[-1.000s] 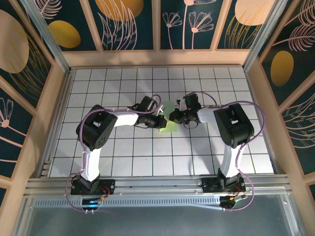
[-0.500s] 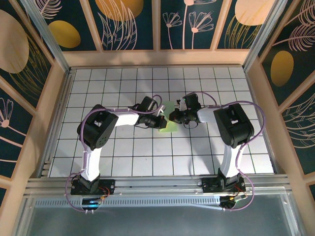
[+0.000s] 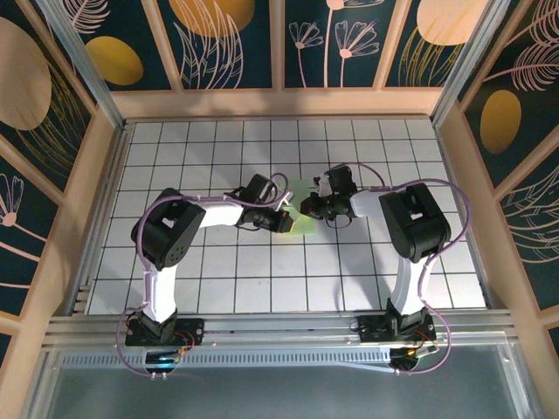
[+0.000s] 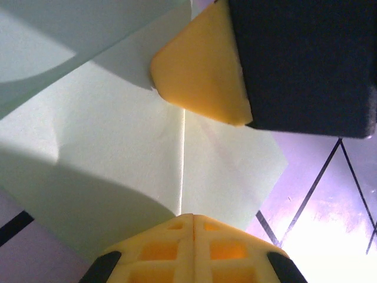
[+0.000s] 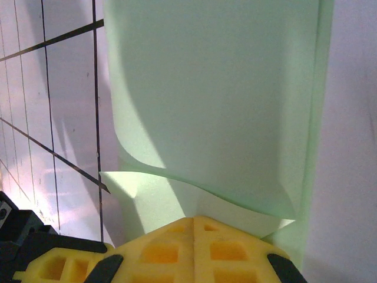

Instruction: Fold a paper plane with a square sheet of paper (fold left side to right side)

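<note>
1. Jaws on both arms are clenched: the left jaws close their tips at the 8 o'clock edge of the paper [image 3: 303, 225], the right jaws near its middle.
2. Whether either pair pinches the sheet, I cannot tell.
3. It lies mid-desk [image 3: 218, 279], between my wrists.
4. Left wrist: a crease runs from my tips toward 12 o'clock, where a right fingertip [image 4: 200, 65] meets the sheet.
5. Right wrist: one layer lifts and curls above another.
</note>
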Robot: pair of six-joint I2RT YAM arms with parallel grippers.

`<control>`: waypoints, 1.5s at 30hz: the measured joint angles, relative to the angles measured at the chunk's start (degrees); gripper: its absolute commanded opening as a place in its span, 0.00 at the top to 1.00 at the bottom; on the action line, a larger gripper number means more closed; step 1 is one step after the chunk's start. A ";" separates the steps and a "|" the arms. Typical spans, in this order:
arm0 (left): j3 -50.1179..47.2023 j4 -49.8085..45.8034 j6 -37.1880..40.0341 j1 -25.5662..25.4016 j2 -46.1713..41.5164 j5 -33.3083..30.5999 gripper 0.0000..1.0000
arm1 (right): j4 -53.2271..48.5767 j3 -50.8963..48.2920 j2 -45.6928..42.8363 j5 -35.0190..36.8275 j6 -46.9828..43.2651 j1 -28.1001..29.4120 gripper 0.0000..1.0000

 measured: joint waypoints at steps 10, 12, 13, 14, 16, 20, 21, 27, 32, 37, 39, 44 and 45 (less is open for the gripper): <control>-2.23 -0.37 3.52 -0.24 -1.97 -1.68 1.00 | -0.02 0.00 0.00 -0.15 0.00 -0.04 1.00; -2.40 -0.37 3.80 -0.28 -2.19 -2.01 1.00 | -0.02 0.00 0.00 -0.17 0.00 -0.04 1.00; -2.49 -0.37 3.80 -0.35 -2.27 -2.12 1.00 | -0.02 0.00 0.00 -0.17 0.00 -0.04 1.00; -2.56 -0.35 3.80 -0.35 -2.36 -2.16 1.00 | -0.02 0.00 0.00 -0.17 0.00 -0.04 1.00; -2.60 -0.31 3.72 -0.35 -2.38 -2.12 1.00 | -0.02 0.00 0.00 -0.20 0.00 -0.04 1.00; -2.25 -0.57 2.84 -0.35 -2.36 -2.19 1.00 | 0.04 0.00 0.00 -0.42 0.04 -0.07 1.00; -2.10 -0.68 2.47 -0.35 -2.32 -2.21 1.00 | 0.07 0.00 0.00 -0.57 0.04 -0.11 1.00; -0.26 -1.44 0.46 -0.35 -1.51 -2.38 1.00 | 0.00 -0.07 -0.61 -0.74 0.46 -0.66 1.00; 0.76 -1.38 -0.92 -0.35 -1.38 -2.12 0.97 | -0.02 -0.83 -3.82 -0.50 0.46 -1.55 0.91; 1.18 -0.37 -2.05 -0.35 -1.38 -1.95 0.96 | 0.26 -1.81 -7.13 -0.42 0.42 -1.49 0.97; 1.18 -0.37 -2.49 -0.35 -1.51 -1.97 0.96 | 0.68 -2.60 -7.61 -0.61 0.46 -1.36 1.00; -0.22 0.04 -3.56 -0.33 -3.96 -2.16 0.97 | 1.20 -4.31 -7.61 -1.03 0.96 0.31 1.00; -0.83 0.13 -3.87 -0.33 -4.76 -2.19 0.98 | 1.36 -4.35 -7.52 -1.16 1.11 0.76 1.00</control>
